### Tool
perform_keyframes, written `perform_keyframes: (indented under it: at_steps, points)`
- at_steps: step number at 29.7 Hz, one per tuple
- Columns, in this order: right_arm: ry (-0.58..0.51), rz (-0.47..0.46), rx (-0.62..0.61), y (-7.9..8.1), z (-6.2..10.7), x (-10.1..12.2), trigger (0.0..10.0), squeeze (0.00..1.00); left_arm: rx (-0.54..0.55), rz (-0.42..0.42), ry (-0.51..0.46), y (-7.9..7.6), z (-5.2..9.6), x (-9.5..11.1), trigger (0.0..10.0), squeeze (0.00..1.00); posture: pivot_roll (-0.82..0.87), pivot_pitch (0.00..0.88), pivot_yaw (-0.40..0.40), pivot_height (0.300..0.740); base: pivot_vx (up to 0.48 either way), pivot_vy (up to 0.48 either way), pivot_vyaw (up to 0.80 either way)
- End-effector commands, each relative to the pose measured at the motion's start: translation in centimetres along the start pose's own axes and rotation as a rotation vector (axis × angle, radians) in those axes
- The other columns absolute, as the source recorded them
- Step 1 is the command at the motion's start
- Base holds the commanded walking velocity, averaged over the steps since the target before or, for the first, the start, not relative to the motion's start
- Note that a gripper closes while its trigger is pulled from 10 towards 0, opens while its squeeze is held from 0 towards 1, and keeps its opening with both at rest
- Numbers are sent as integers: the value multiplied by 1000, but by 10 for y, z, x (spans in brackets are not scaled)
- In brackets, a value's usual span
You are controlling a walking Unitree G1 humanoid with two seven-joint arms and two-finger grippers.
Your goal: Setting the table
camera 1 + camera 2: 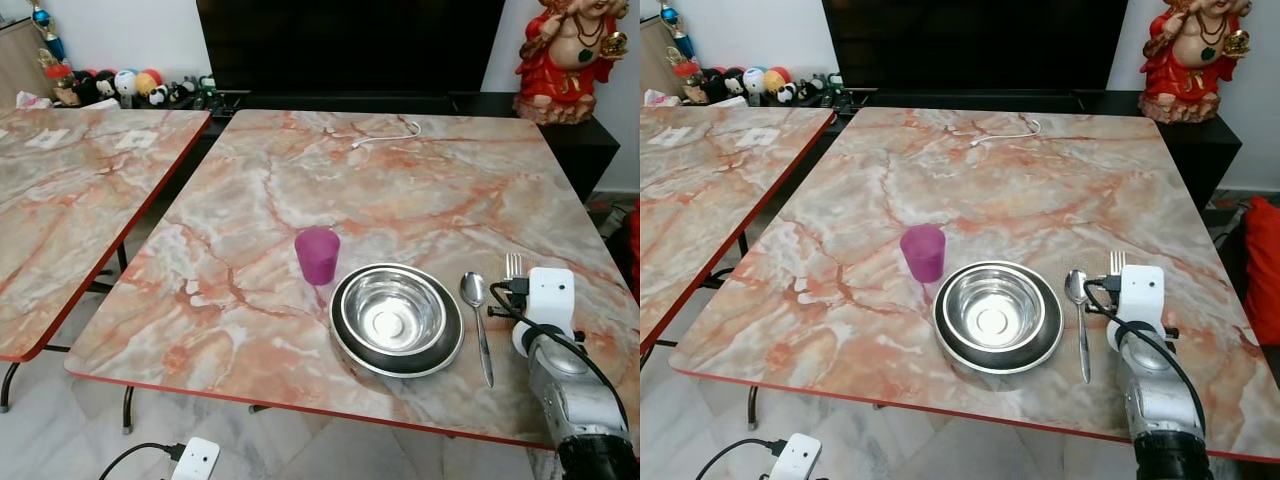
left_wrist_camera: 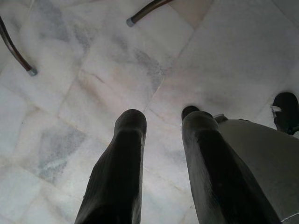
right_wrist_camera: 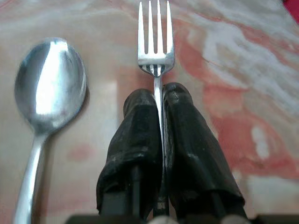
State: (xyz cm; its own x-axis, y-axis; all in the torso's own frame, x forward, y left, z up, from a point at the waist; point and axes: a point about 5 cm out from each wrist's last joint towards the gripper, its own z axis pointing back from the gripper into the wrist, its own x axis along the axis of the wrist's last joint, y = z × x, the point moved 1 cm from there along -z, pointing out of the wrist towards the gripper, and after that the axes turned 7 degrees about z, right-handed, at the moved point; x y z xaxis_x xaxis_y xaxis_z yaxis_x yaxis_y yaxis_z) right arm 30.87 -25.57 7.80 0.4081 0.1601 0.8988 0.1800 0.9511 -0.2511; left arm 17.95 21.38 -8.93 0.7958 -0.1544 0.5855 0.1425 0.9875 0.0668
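- My left gripper (image 2: 161, 121) hangs beside the table, its two black fingers (image 2: 126, 140) spread apart over pale marble floor tiles (image 2: 93, 93).
- My right gripper (image 3: 159, 100) sits at the near right part of the marble-patterned table (image 1: 420, 190), fingers pressed together on the handle of the fork (image 3: 156, 42), pinching it; the tines point away from me.
- The spoon (image 1: 478, 310) lies just left of the fork, bowl end far, handle toward me.
- Left of the spoon, a steel bowl (image 1: 393, 312) rests inside a dark-rimmed plate (image 1: 445, 350) near the front edge.
- A purple cup (image 1: 317, 254) stands upright just beyond the plate's left rim.
- A white cable (image 1: 385, 135) lies at the table's far edge.
- A second table (image 1: 70, 190) stands to the left.
- A red figurine (image 1: 570, 55) sits beyond the far right corner.
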Motion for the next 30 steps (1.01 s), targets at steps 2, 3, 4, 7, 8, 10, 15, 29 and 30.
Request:
perform_keyframes:
  at_steps: [2, 3, 4, 7, 8, 10, 15, 29, 30]
  points:
    - [4, -3, 10, 4, 4, 0, 10000, 0, 9, 4, 18, 5, 1, -4, 10000, 0, -27, 24, 43, 740, 0, 0, 0]
    - [9, -2, 11, 5, 5, -2, 10000, 0, 9, 4, 19, 5, 1, -4, 10000, 0, -27, 24, 43, 740, 0, 0, 0]
    - [12, -4, 14, 5, 5, -3, 10000, 0, 9, 3, 19, 5, 1, -4, 10000, 0, -27, 24, 43, 740, 0, 0, 0]
    - [19, -10, 22, 7, 4, -4, 10000, 0, 11, 4, 19, 5, 1, -4, 10000, 0, -19, 28, 40, 740, 0, 0, 0]
    - [20, -10, 24, 8, 4, -4, 10000, 0, 12, 5, 19, 5, 1, -4, 10000, 0, -19, 28, 40, 740, 0, 0, 0]
    - [21, -14, 29, 10, 3, -3, 10000, 0, 13, 7, 18, 5, 2, -4, 10000, 0, -15, 28, 39, 740, 0, 0, 0]
    - [19, -17, 39, 13, 1, 0, 10000, 0, 14, 8, 18, 5, 2, -4, 10000, 0, -11, 29, 38, 740, 0, 0, 0]
    - [31, -21, 48, 19, -1, -2, 10000, 0, 14, 8, 20, 5, 2, -5, 10000, 0, -10, 34, 37, 740, 0, 0, 0]
    - [31, -21, 48, 19, -1, -2, 10000, 0, 14, 8, 20, 5, 2, -5, 10000, 0, -10, 34, 37, 740, 0, 0, 0]
